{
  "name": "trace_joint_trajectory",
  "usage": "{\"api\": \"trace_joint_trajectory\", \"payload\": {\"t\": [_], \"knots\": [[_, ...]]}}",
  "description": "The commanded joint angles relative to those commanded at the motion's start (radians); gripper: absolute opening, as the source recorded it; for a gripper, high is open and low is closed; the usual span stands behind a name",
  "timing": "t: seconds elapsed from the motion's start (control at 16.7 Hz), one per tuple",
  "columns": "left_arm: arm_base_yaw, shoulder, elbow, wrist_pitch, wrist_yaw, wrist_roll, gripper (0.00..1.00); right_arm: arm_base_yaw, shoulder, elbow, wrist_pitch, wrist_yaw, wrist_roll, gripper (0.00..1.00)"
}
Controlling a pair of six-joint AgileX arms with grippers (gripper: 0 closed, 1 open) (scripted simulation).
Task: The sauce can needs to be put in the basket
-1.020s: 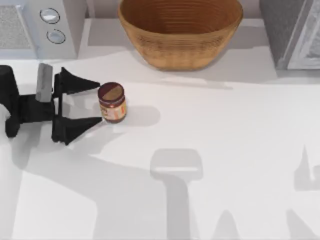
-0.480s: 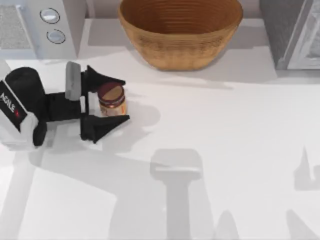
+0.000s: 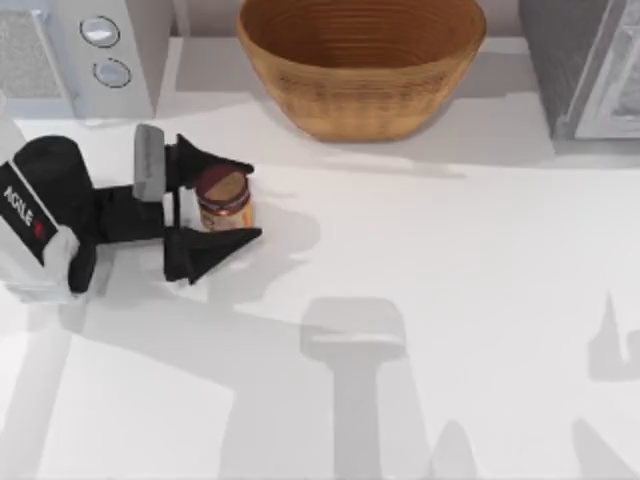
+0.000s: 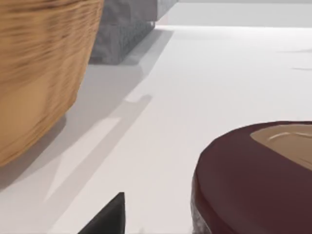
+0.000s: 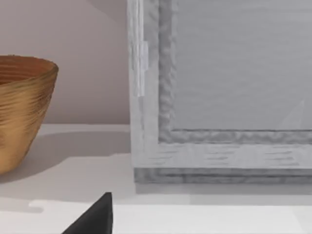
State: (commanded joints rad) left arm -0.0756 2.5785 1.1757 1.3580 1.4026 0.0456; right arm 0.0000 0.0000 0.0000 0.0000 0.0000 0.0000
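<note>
Left gripper (image 3: 232, 200) straddles sauce can (image 3: 224, 199), fingers spread, not clamped.
Small glossy cylinder, dark red lid; ribbed wicker basket (image 3: 360, 75) well apart.

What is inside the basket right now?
The basket shows only its ribbed woven inside; its far part is cropped. The sauce can stands on the table between the open fingers of the left gripper.

White tabletop (image 3: 480, 260) spans the frame. Pale grey appliance with two round dials (image 3: 100, 50) occupies upper left. Grey textured box-shaped unit (image 3: 585, 65) occupies upper right.
</note>
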Motion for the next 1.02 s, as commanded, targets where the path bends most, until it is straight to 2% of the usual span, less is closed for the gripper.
{"api": "trace_joint_trajectory", "payload": {"t": [0.6, 1.02], "knots": [[0.0, 0.0, 0.0, 0.0, 0.0, 0.0, 0.02, 0.0, 0.0, 0.0, 0.0, 0.0, 0.0, 1.0], [0.0, 0.0, 0.0, 0.0, 0.0, 0.0, 0.0, 0.0, 0.0, 0.0, 0.0, 0.0, 0.0, 1.0]]}}
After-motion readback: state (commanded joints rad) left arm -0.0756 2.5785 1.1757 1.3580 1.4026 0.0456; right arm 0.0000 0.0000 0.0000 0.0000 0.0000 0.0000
